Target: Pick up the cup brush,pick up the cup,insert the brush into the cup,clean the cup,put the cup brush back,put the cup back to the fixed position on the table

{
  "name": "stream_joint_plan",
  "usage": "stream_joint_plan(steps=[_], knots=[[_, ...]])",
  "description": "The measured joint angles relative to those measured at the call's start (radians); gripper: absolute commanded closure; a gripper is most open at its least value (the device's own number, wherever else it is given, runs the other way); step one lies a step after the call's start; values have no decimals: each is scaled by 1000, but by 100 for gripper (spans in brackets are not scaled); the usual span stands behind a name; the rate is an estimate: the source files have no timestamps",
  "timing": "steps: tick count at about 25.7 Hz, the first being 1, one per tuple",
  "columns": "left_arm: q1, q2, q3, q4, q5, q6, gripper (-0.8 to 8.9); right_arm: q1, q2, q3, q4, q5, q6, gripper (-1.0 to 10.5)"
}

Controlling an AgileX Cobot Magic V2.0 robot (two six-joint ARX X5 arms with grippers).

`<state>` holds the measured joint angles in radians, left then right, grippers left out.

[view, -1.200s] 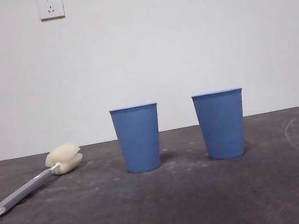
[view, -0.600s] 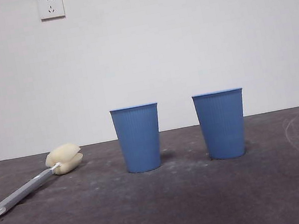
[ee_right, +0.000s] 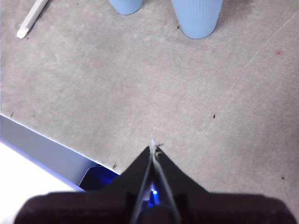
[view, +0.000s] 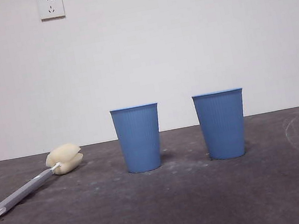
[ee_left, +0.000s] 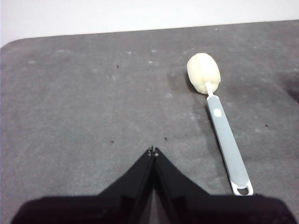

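Note:
The cup brush [view: 31, 182] lies flat on the table [view: 166, 207] at the left, cream sponge head toward the wall, white tip toward the front. It also shows in the left wrist view [ee_left: 223, 135]. Two blue ribbed cups stand upright: one in the middle [view: 138, 138], one to its right [view: 222, 124]; their bases show in the right wrist view [ee_right: 196, 16]. My left gripper [ee_left: 153, 151] is shut and empty, above the table beside the brush handle. My right gripper [ee_right: 153, 148] is shut and empty, near the table's front edge, well short of the cups.
A white wall with two sockets [view: 50, 5] stands behind the table. The table's front edge [ee_right: 42, 144] runs under the right gripper, with a blue light below it. Neither arm shows in the front view.

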<state>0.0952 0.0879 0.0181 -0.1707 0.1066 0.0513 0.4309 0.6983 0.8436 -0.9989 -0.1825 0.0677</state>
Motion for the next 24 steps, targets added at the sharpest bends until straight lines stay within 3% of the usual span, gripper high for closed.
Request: stream_joint_plan(steps=[2,6,13,24], knots=[[0,15,0,0,0,0,817,-10,-21,0,23,33,-26,946],[0,47,0,0,0,0,817,-120,-157,-34,311,16,-114,946],[0,105,0,0,0,0,817,-351,-462,-416,657,19,-141,945],[0,146,0,23,0,0,817,-380,-651,-756,756,97,-143,946]])
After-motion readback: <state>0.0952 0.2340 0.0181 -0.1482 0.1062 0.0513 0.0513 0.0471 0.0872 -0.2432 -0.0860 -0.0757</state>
